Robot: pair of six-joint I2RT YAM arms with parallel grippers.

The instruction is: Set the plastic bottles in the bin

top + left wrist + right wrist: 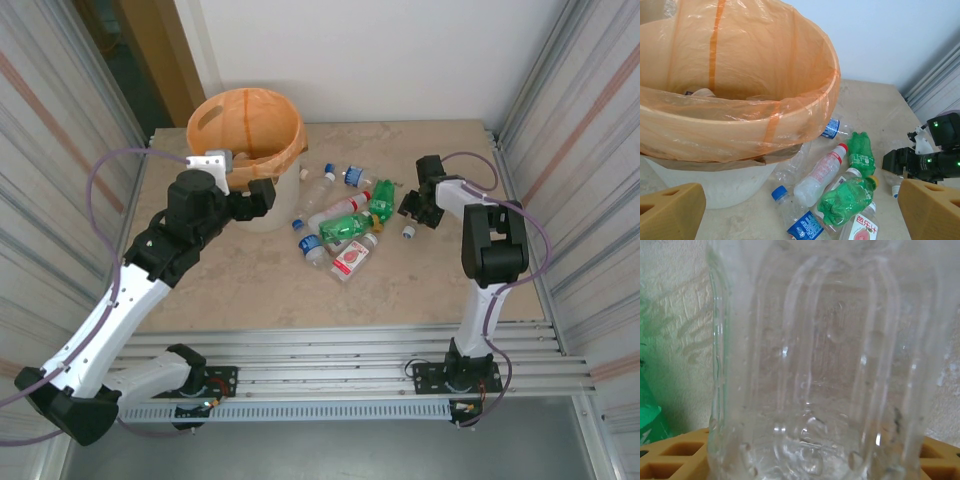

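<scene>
At the right edge of the bottles [345, 225], your right gripper [412, 208] had a clear bottle [805, 365] between its fingers [670, 460]; whether they pinched it, I could not tell. You needed, I'd say, to squeeze its body squarely before lifting toward the bin [298, 135]. Your left gripper [258, 195] hung wide open, empty, beside the bin.

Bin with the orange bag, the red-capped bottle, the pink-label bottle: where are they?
bin [740, 107], left wrist view, front part of its rim.
red-capped bottle [821, 174], left wrist view, middle of its body.
pink-label bottle [863, 227], left wrist view, on its label.
</scene>
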